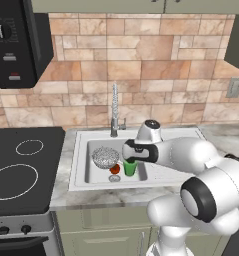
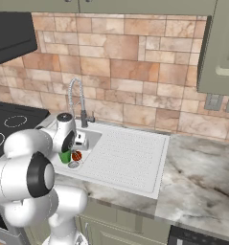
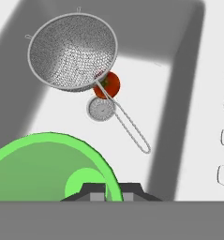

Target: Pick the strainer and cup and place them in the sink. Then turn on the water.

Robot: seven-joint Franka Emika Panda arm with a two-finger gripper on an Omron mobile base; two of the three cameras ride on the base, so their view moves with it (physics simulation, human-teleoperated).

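Note:
The green cup point(image 1: 130, 168) point(image 2: 64, 156) point(image 3: 38, 168) hangs upright inside the white sink point(image 1: 81, 150), at the basin's right side. My gripper point(image 3: 106, 191) comes down from above and is shut on the cup's rim. The mesh strainer point(image 1: 105, 157) point(image 3: 71, 51) lies in the basin to the cup's left, its wire handle pointing toward the cup. The chrome faucet point(image 1: 114, 112) point(image 2: 73, 98) stands behind the basin, with no water running.
A small red tomato point(image 1: 114, 170) point(image 3: 109, 85) lies beside the drain point(image 3: 100, 108), between strainer and cup. The ribbed drainboard point(image 2: 128, 158) spreads right of the basin. A black cooktop point(image 1: 21, 165) lies to the left.

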